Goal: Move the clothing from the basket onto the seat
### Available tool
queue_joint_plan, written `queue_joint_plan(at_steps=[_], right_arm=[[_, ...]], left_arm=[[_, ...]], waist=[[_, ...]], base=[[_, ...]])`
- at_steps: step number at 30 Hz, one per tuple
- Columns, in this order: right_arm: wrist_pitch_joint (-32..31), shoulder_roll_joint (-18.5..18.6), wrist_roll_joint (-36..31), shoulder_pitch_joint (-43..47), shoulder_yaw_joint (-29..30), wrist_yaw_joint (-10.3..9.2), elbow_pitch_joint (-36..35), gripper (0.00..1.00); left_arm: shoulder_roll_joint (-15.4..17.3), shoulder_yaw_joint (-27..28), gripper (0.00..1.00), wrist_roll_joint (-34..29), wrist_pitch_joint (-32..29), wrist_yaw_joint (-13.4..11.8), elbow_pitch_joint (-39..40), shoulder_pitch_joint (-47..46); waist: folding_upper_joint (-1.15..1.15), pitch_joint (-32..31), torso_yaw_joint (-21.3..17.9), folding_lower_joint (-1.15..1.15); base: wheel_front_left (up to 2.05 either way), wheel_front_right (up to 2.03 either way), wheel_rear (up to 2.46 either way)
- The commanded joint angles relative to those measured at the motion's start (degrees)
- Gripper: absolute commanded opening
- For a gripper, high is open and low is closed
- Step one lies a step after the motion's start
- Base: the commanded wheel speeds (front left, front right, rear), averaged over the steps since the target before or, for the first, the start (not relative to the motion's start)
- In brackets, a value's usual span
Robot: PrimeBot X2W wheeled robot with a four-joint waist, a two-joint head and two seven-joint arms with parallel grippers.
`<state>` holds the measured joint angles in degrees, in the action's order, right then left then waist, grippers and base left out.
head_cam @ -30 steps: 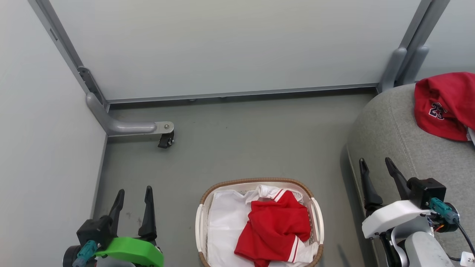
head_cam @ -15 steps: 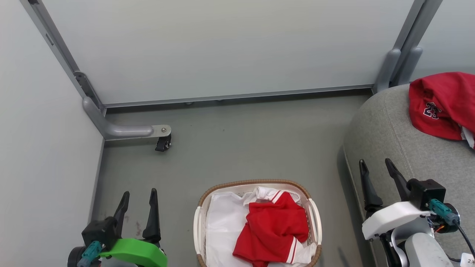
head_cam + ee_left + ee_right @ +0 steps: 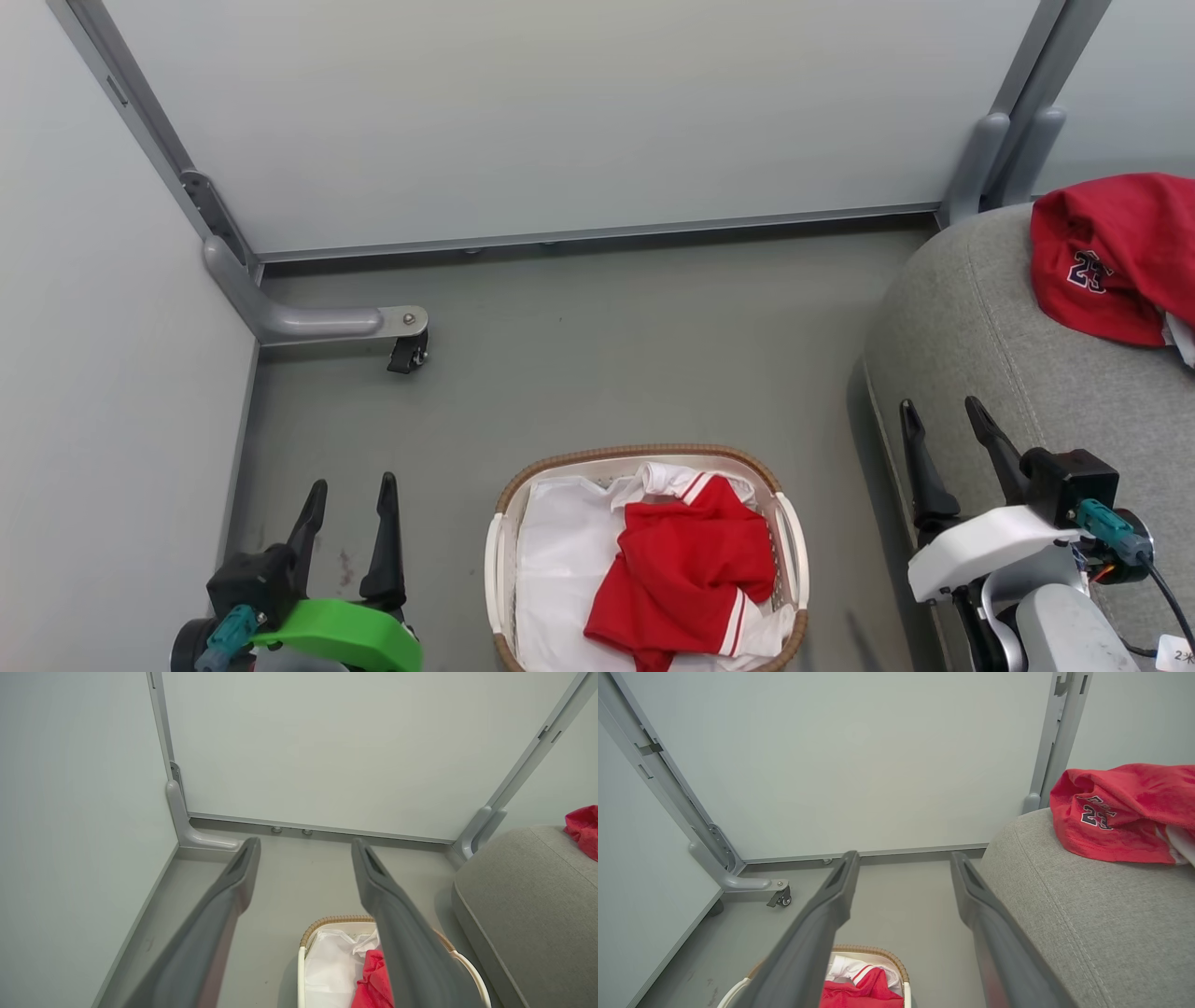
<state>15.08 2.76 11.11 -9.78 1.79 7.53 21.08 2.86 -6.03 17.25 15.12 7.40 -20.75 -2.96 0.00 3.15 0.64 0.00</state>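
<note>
Grey floor (image 3: 607, 355) open beyond basket (image 3: 644, 455); red garment (image 3: 691, 569) lies inside, 23 garment (image 3: 1111, 252) on seat (image 3: 971, 317), right of basket. Caster (image 3: 403, 355) well left. Left gripper (image 3: 353, 483), right gripper (image 3: 937, 404): jaws apart, empty, flanking basket.

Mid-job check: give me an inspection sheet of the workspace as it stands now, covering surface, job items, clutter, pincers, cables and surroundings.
Surface: grey floor, faint marks by the left pincer.
Job's things: one red garment lies crumpled in the basket on its white liner; the red garment marked 23 lies on the seat.
Clutter: nothing seen.
Pincers: left pincer open, holding nothing, left of the basket; right pincer open, holding nothing, over the seat's near edge.
Cables: black cable runs from the right wrist; teal plugs at both wrists.
Surroundings: pale partition panels behind and at left; a frame foot with a caster on the floor.
</note>
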Motion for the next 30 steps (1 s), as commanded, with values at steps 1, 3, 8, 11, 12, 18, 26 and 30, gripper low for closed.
queue_joint_plan(at_steps=[1, 3, 8, 11, 12, 18, 26, 30], right_arm=[[0.1, 0.2, 0.1, -0.3, 0.1, -0.08, -0.3, 1.00], [0.1, 0.2, 0.1, -0.5, 0.3, -0.08, -0.5, 1.00], [0.1, 0.2, -0.3, -1.7, 1.0, -0.08, -1.2, 1.00], [0.1, 0.2, -1.4, -2.9, 1.7, -0.08, -1.9, 1.00], [0.1, 0.2, -1.7, -3.4, 1.9, -0.08, -2.4, 1.00], [0.1, 0.2, -2.3, -7.1, 4.0, -0.08, -5.2, 1.00], [0.1, 0.2, -0.6, -14.0, 3.5, -0.08, -9.1, 1.00], [0.1, 0.2, 1.0, -17.2, 2.8, -0.08, -10.7, 1.00]], left_arm=[[0.1, -0.2, 1.00, -0.2, 0.0, 0.1, 0.2, -0.5], [0.0, -0.8, 1.00, -0.6, 0.0, 0.1, 0.0, -1.0], [0.1, -3.5, 1.00, -1.9, 0.0, 0.1, -0.8, -3.6], [0.1, -6.4, 1.00, -2.6, 0.0, 0.1, -1.6, -6.2], [0.1, -7.6, 1.00, -2.9, 0.0, 0.1, -2.1, -7.2], [0.1, -14.5, 1.00, -3.3, 0.0, 0.1, -6.9, -14.7], [0.8, -26.9, 1.00, -0.9, 0.0, 0.1, -16.5, -27.9], [0.8, -34.9, 1.00, 0.3, -0.4, 0.1, -24.0, -34.5]], waist=[[0.00, 0.3, -0.1, 0.00], [0.00, 0.9, 0.0, 0.00], [0.00, 3.0, 0.1, 0.00], [0.00, 5.0, -0.1, 0.00], [0.00, 6.0, -0.3, 0.00], [0.00, 13.1, -1.8, 0.00], [0.00, 25.4, -6.1, 0.00], [0.00, 30.7, -8.2, 0.00]], base=[[0.00, 0.00, 0.00], [0.00, 0.00, 0.00], [0.00, 0.00, 0.00], [0.00, 0.00, 0.00], [0.00, 0.00, 0.00], [0.00, 0.00, 0.00], [0.00, 0.00, 0.00], [0.00, 0.00, 0.00]])
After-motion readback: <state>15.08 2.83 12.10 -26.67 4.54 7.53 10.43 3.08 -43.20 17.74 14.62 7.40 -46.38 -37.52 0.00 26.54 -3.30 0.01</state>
